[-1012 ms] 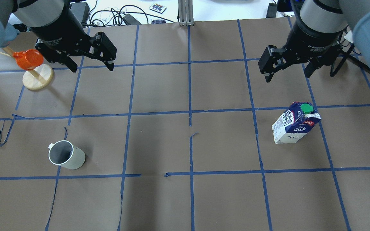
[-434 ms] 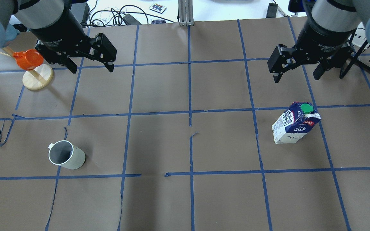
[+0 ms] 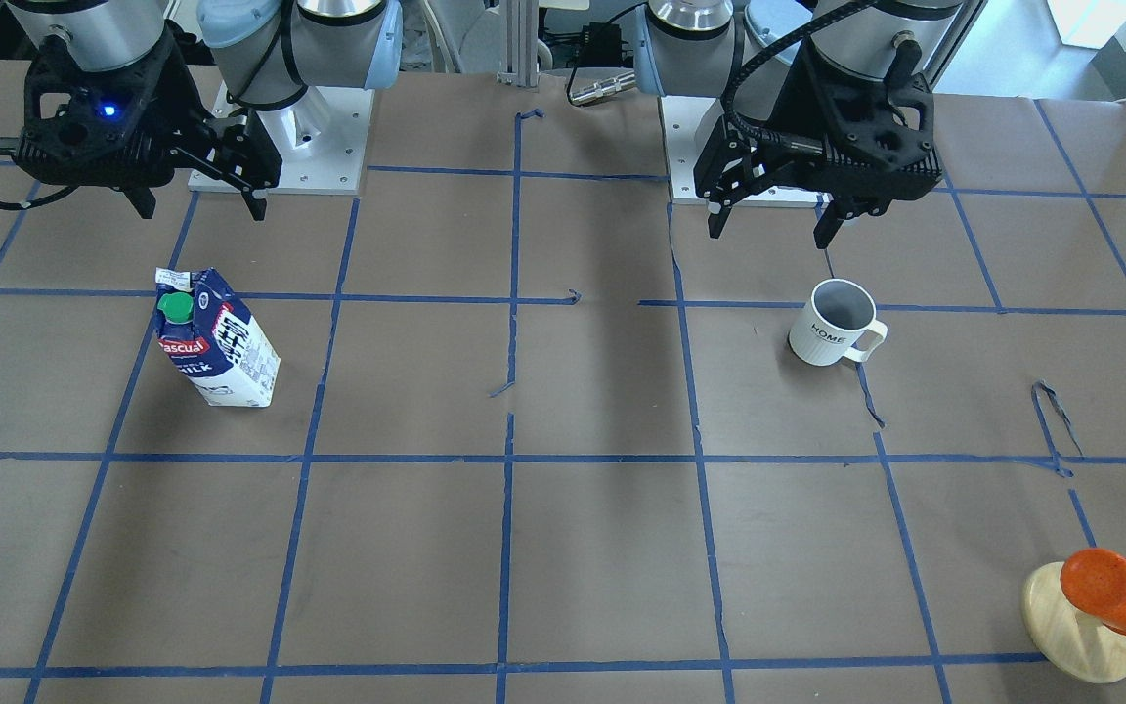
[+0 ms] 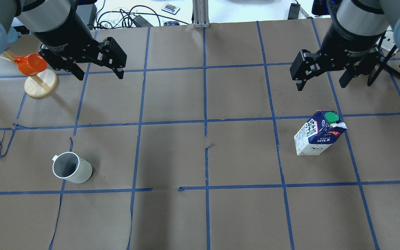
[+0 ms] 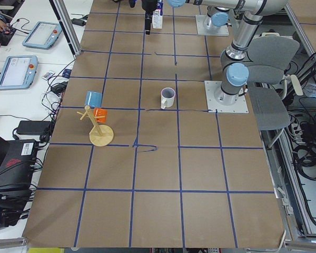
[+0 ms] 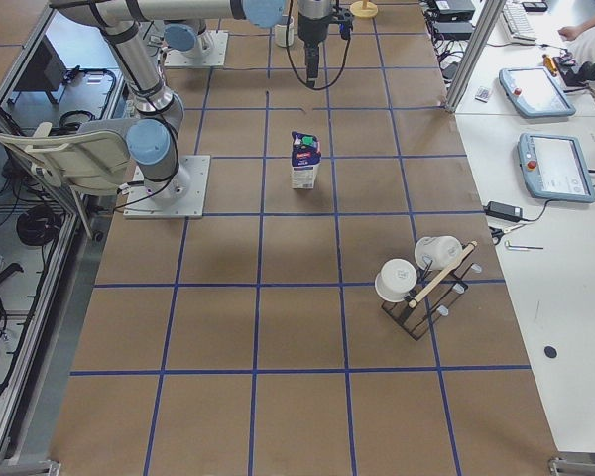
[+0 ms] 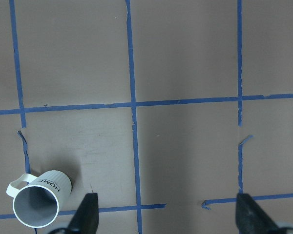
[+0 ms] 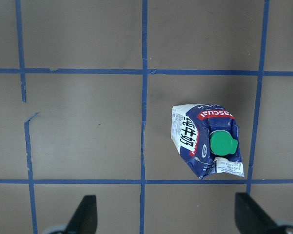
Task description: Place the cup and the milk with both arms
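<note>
The white cup (image 4: pixel 71 167) stands upright on the brown paper at the near left; it also shows in the front view (image 3: pixel 835 324) with "HOME" on its side, and in the left wrist view (image 7: pixel 37 204). The blue-and-white milk carton (image 4: pixel 319 133) with a green cap stands upright at the right, also in the front view (image 3: pixel 216 339) and the right wrist view (image 8: pixel 207 141). My left gripper (image 4: pixel 100 74) is open and empty, high above the table, away from the cup. My right gripper (image 4: pixel 321 86) is open and empty, above and beyond the milk.
An orange cup (image 4: pixel 31 64) hangs on a wooden stand with a round disc base (image 4: pixel 41 86) at the far left. A rack with white mugs (image 6: pixel 416 278) stands at the table's right end. Cables (image 4: pixel 123 15) lie beyond the far edge. Blue tape lines grid the paper.
My right gripper has moved a little to the right, still open. My left gripper has hardly moved. Cup and milk have stayed in place.
</note>
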Motion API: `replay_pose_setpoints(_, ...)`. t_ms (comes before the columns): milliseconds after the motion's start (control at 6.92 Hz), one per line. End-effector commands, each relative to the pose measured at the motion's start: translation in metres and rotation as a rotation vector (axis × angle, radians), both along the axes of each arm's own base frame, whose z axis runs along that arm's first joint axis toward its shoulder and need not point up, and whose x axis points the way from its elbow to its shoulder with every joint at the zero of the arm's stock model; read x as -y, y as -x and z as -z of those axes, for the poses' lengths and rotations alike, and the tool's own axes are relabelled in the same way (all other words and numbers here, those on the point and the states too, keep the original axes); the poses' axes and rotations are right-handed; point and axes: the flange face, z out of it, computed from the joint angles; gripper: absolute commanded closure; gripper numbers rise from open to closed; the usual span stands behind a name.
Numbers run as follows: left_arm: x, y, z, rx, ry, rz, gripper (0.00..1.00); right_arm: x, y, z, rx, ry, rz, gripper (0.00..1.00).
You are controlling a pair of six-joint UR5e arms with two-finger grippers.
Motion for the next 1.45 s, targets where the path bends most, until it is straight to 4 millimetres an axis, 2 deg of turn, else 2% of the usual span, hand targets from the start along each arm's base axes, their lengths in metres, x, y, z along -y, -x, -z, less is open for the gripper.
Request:
replay_pose_setpoints(0,-0.0066,-0.0023,0.0013,0.004,-0.065,-0.005,0.00,-0.0001,-0.0006,0.0008,-0.001,-0.002,-0.001,0.00)
replay_pose_setpoints(145,-0.0121,-0.0031,0.0032,0.019,-0.102,-0.004,0.00,0.0012,0.0023,0.0002,-0.003,0.004,0.002,0.00)
replay_pose_setpoints(1301,-0.0104,-0.0043,0.0054,0.017,-0.069,-0.006,0.00,0.0028,0.0005,0.0022,0.009,0.002,0.000,0.00)
